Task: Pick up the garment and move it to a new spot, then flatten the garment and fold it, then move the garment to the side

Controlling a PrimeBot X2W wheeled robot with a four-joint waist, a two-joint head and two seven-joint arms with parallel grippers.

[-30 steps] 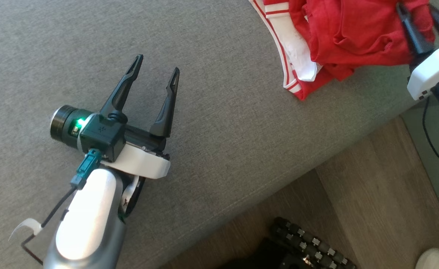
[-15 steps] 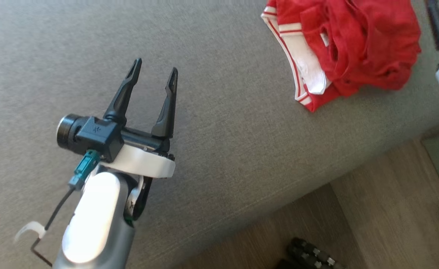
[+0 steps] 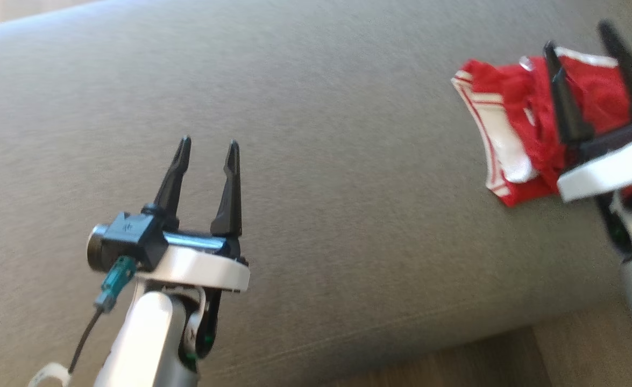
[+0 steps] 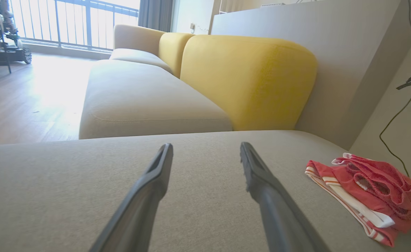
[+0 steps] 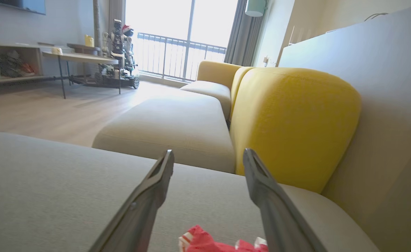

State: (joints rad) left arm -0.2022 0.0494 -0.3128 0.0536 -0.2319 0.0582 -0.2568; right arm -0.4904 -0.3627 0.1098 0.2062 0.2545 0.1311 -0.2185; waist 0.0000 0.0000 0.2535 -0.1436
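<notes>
Garment point(image 3: 528, 107), a red piece with white striped bands, lies crumpled on a grey cushion point(image 3: 348, 188), at the far right of the head view. We read the scene from left to right.

At left, we see the left gripper point(image 3: 209, 144) poised over bare cushion, well apart from the garment. Its two dark fingers are spread and hold nothing.

At right, the right gripper point(image 3: 577, 35) stands over the garment, and its fingers cross the red cloth in the head view. Its jaws too are spread wide and empty. The fingers do not touch the cloth. In the right wrist view, the garment's edge shows low between the two fingers.

Beyond the cushion, the left wrist view shows a yellow backrest point(image 4: 247, 80) and, to its left, a wooden floor point(image 4: 27, 105).
</notes>
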